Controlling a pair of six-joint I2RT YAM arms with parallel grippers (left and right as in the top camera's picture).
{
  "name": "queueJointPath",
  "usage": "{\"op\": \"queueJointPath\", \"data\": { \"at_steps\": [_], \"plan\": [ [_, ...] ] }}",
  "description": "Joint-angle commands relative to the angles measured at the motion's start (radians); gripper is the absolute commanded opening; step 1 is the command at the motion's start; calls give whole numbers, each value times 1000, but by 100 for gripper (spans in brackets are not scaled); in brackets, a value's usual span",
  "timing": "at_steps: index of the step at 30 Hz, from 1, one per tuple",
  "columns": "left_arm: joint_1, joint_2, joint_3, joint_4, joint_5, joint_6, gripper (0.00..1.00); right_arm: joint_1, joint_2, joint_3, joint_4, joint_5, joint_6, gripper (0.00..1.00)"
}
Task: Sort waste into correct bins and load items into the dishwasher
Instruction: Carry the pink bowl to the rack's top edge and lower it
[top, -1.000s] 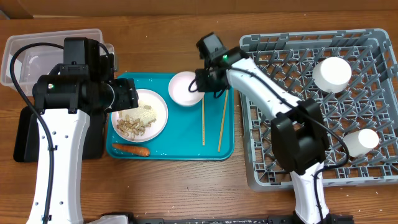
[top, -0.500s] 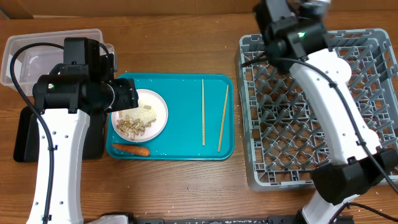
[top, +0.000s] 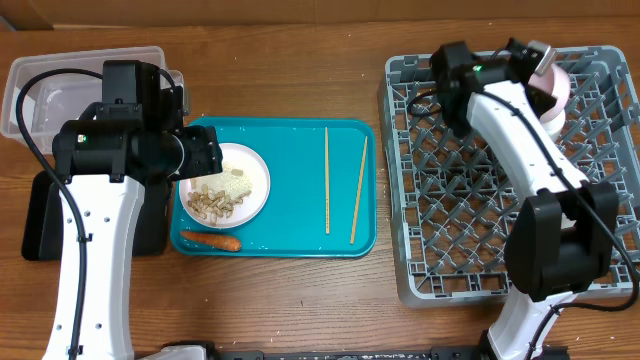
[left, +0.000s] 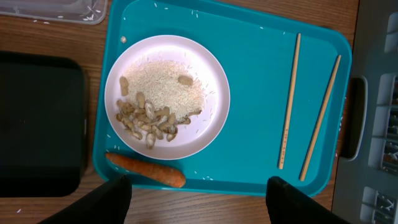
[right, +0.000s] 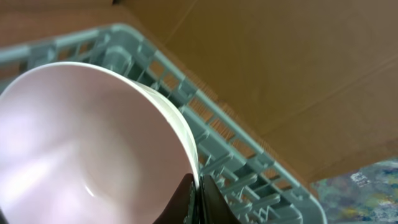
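In the overhead view much of the black tray (top: 38, 215) and a corner of the clear tub (top: 60, 80) are covered by the left arm. The pink bowl (right: 87, 137) is cut off by the right wrist picture's left and lower edges. Of the left gripper's fingers (left: 109, 202) only dark tips are shown — the rest is cropped below.

overhead: straight down, whole table (top: 300, 310) | left wrist: down, near, tray (left: 255, 93) shared with overhead | right wrist: close on bowl (right: 81, 137)
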Motion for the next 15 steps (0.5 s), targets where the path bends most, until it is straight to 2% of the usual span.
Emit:
{"op": "queueJointPath", "data": {
  "at_steps": [1,15],
  "plan": [
    [3,-1,14,1,-6,1,71,23,19,-42,17,-23,23,4],
    [3,-1,14,-4,-6,1,71,144,35,-68,25,-176,23,5]
  ]
}}
